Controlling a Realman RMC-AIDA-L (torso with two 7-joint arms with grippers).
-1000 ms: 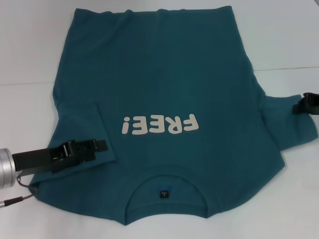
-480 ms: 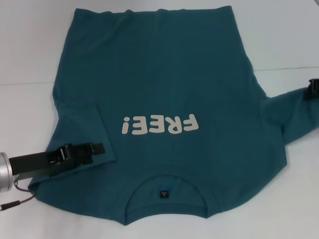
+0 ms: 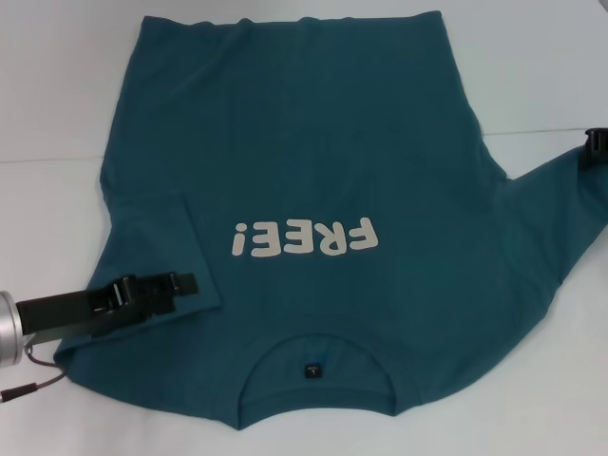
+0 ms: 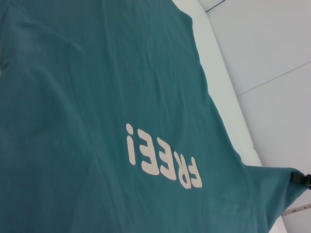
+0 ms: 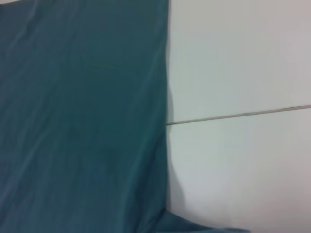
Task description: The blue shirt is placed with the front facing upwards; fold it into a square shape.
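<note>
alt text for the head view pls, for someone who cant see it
A blue shirt lies front up on a white table, collar nearest the camera, cream FREE! lettering on its chest. The left gripper hovers above the left sleeve, which is folded inward; the right gripper holds the right sleeve's tip at the picture's edge, stretched outward.

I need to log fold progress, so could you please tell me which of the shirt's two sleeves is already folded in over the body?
The left sleeve, under the left gripper, lies folded over the blue shirt. The right sleeve stretches outward, held by the right gripper.
</note>
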